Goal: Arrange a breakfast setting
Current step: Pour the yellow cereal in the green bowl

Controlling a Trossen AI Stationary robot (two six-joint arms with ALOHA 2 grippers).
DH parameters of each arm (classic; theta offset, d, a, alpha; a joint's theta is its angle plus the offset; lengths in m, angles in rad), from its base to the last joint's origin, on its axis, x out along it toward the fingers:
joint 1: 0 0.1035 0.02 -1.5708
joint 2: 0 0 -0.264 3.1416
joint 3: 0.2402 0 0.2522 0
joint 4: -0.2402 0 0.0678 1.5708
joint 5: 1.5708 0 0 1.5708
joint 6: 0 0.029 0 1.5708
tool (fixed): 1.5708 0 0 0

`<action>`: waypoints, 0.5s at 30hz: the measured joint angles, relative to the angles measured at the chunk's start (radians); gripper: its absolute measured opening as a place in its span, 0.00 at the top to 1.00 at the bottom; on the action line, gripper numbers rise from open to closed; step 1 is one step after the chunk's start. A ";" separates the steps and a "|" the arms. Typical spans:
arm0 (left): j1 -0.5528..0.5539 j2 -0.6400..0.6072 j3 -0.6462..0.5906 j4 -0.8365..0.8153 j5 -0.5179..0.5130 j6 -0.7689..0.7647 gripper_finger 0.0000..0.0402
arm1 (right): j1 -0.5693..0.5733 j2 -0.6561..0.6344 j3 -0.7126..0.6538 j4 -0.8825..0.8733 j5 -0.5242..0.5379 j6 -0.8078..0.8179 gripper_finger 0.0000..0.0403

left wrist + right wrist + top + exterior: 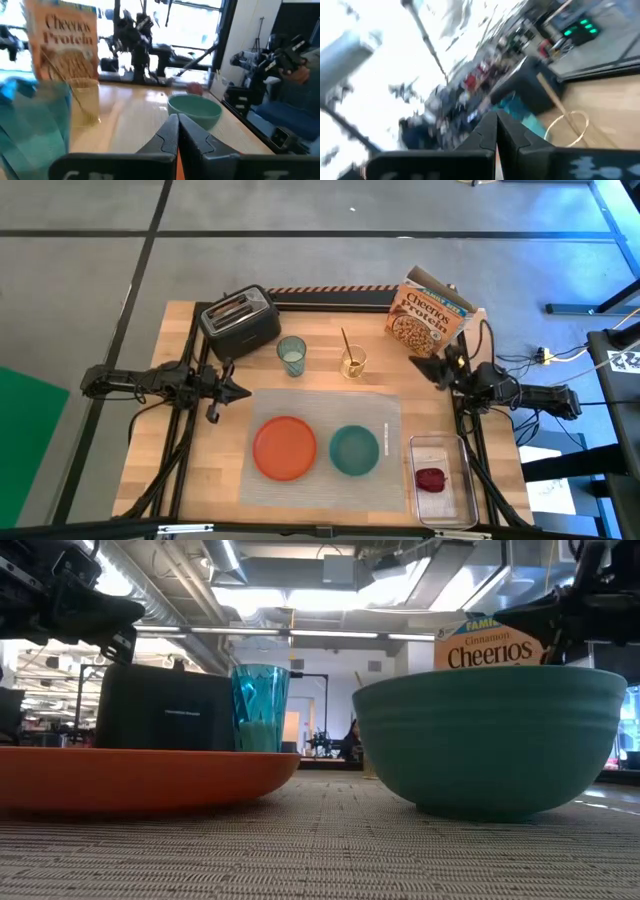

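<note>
Covering the wooden table [330,345], a grey placemat [385,408] bears plate [285,447] and bowl [354,450].

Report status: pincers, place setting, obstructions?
Left pincer shut, empty, beside toaster. Right pincer shut by Cheerios box. Plate, bowl on placemat.

plate [284,447] left of bowl [354,450], on placemat [325,410]

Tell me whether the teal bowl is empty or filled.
Empty. From above, the teal bowl on the grey placemat shows only its bare inside; the Cheerios box stands behind.
</note>
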 joint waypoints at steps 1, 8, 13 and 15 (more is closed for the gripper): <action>0.000 0.000 0.000 0.036 -0.016 0.002 1.00 | -0.001 0.001 0.000 0.004 0.062 0.006 1.00; 0.000 0.000 0.000 0.305 -0.178 -0.205 1.00 | 0.000 0.043 0.064 0.064 -0.012 0.018 0.97; 0.000 0.021 0.000 0.434 -0.292 -0.313 1.00 | 0.000 0.173 0.281 0.046 -0.083 -0.113 0.85; 0.000 0.048 0.000 0.503 -0.311 -0.332 1.00 | 0.000 0.255 0.403 -0.027 -0.084 -0.208 0.79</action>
